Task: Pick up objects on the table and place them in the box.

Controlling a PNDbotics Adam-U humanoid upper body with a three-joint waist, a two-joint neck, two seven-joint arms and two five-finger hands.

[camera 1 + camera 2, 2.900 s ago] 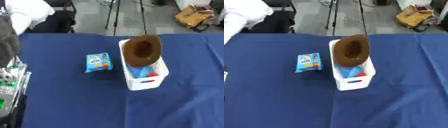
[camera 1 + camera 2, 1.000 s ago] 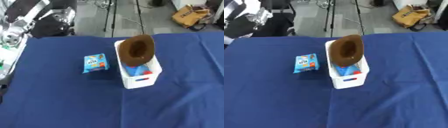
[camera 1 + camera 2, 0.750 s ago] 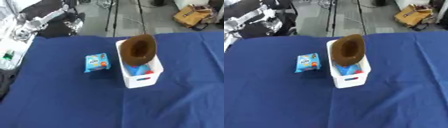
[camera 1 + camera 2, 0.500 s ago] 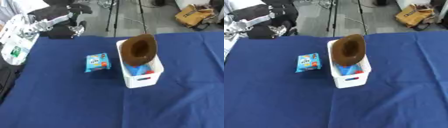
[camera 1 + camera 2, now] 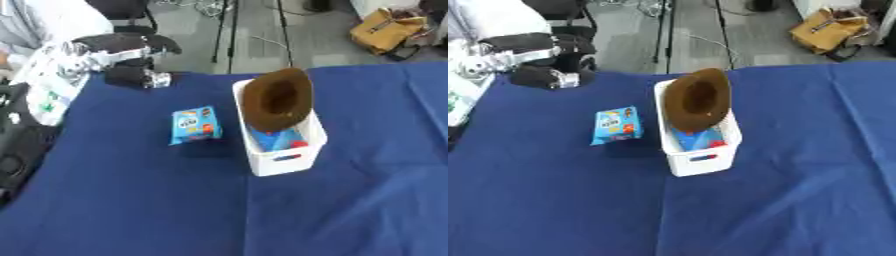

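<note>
On the blue tablecloth [image 5: 131, 210] I count one item left outside the white box [image 5: 280, 159]: a small blue snack packet [image 5: 194, 124], lying flat just beside the box's left wall, apart from it by a narrow gap. Inside the box, a brown hat [image 5: 276, 98] stands tilted on its brim, its crown opening facing the camera and its top rising above the rim. Below it I see a blue item and a small red item, neither of which I can identify further. I judge the task mostly complete, with the packet as the one remaining pick.

My left hand [image 5: 131, 75] is in the upper left of the left eye view, above the far edge of the table. Its fingers are wide open and hold nothing. The packet lies nearer to me than this hand and to its right, well apart from it, between the hand and the box. To reach it, I would have to bring the hand toward me and rightward, then lower it.

My right hand appears in neither view.
</note>
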